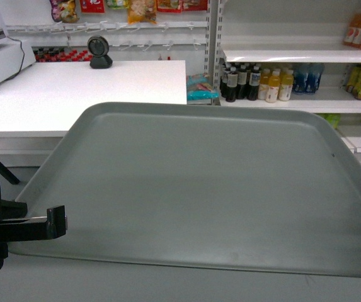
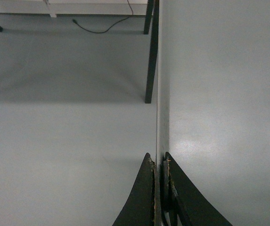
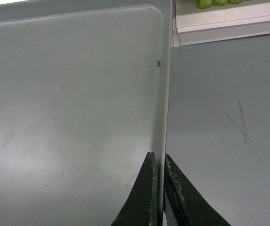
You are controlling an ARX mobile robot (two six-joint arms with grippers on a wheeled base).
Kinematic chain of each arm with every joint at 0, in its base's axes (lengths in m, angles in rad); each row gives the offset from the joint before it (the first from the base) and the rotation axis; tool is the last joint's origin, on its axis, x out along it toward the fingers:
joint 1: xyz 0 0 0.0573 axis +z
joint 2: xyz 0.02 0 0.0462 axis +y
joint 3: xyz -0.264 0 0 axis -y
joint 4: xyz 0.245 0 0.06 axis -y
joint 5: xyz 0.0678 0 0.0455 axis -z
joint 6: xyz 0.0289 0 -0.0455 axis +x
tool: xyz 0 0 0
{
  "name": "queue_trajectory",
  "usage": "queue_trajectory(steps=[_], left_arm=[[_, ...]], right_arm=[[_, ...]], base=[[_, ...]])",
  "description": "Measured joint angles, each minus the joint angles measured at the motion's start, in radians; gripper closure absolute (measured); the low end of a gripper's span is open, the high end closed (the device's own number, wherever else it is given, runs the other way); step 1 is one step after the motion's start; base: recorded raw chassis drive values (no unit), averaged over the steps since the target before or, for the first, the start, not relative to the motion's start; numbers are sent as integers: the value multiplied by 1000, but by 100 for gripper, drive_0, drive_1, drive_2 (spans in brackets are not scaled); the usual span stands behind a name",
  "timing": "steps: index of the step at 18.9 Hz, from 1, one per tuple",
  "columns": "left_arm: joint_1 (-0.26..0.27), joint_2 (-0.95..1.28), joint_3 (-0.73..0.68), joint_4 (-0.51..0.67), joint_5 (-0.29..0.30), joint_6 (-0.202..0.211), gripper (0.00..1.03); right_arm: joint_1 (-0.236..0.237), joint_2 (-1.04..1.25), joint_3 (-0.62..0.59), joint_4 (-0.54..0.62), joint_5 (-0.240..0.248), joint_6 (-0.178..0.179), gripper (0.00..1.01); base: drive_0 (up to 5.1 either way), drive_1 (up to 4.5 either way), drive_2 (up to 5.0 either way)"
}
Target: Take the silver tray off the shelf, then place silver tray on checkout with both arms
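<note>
Tray point(image 1: 199, 189) held level, left gripper point(image 2: 159, 162) and right gripper point(image 3: 159, 160) clamped on opposite rims, facing the counter point(image 1: 73, 94) at upper left.

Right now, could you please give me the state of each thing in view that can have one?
silver tray: held off the floor, roughly level, empty.
left pincer: shut on the tray's left rim.
right pincer: shut on the tray's right rim.
checkout: tray not yet on it.
scanner: upright on the checkout.
</note>
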State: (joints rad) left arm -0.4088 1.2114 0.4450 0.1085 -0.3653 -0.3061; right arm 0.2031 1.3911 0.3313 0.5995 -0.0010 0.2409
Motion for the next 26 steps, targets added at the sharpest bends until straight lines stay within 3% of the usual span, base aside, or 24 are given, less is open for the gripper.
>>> queue_trajectory(steps=[17,23,26], left_arm=[[0,0,0,-1,-1,0,100],[5,0,0,1,0,0,100],[5,-2,0,5,2,0,100]], right_arm=[[0,0,0,2,-1,2,98],[2,1,0,0,-1,3,98],[0,-4,0,4,-1,3,98]], base=[[-499,238,238],[0,0,0],[-15,415,-444]])
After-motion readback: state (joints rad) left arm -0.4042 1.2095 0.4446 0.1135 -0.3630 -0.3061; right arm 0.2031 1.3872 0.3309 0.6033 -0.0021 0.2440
